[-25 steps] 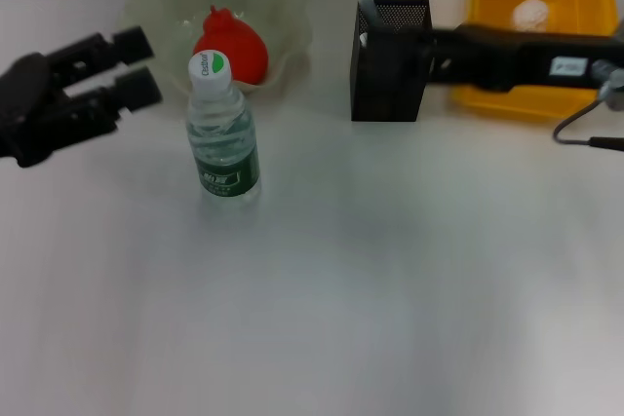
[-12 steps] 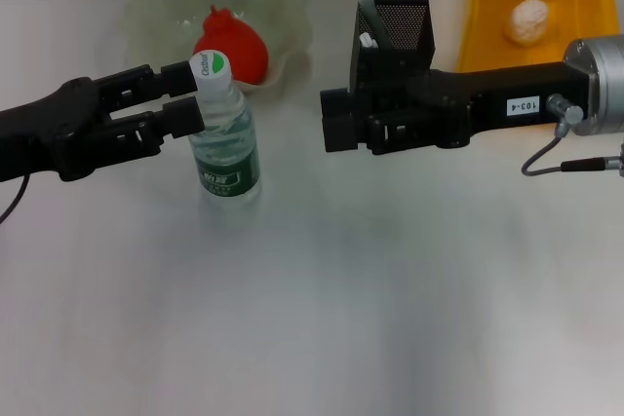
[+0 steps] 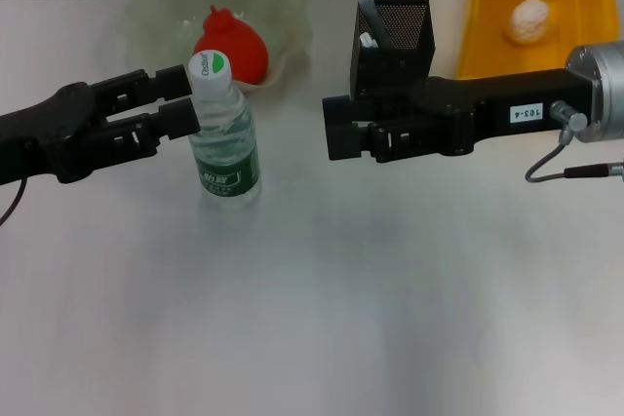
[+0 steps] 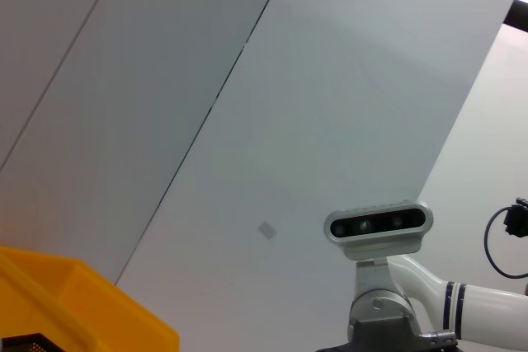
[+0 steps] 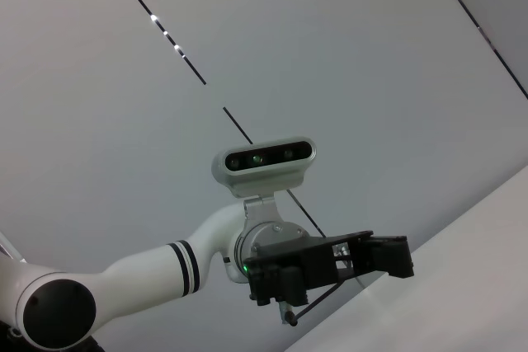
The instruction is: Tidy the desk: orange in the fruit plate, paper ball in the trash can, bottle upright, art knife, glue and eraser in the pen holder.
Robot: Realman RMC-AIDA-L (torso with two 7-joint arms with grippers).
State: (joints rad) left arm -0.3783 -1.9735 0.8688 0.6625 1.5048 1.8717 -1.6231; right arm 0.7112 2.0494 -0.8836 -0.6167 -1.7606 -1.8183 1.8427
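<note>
The bottle (image 3: 223, 138) stands upright on the white tabletop (image 3: 312, 299), its white cap just in front of the fruit plate (image 3: 156, 2), which holds the orange (image 3: 234, 46). The left tool (image 3: 190, 101) reaches in level from the left, its two fingers spread apart with their tips touching or just beside the bottle's neck, not clenched on it. The right tool (image 3: 336, 129) hangs in front of the pen holder (image 3: 395, 31); whether it is released or clenched cannot be told. Behind, the paper ball (image 3: 528, 18) lies in the trash can (image 3: 487, 17).
</note>
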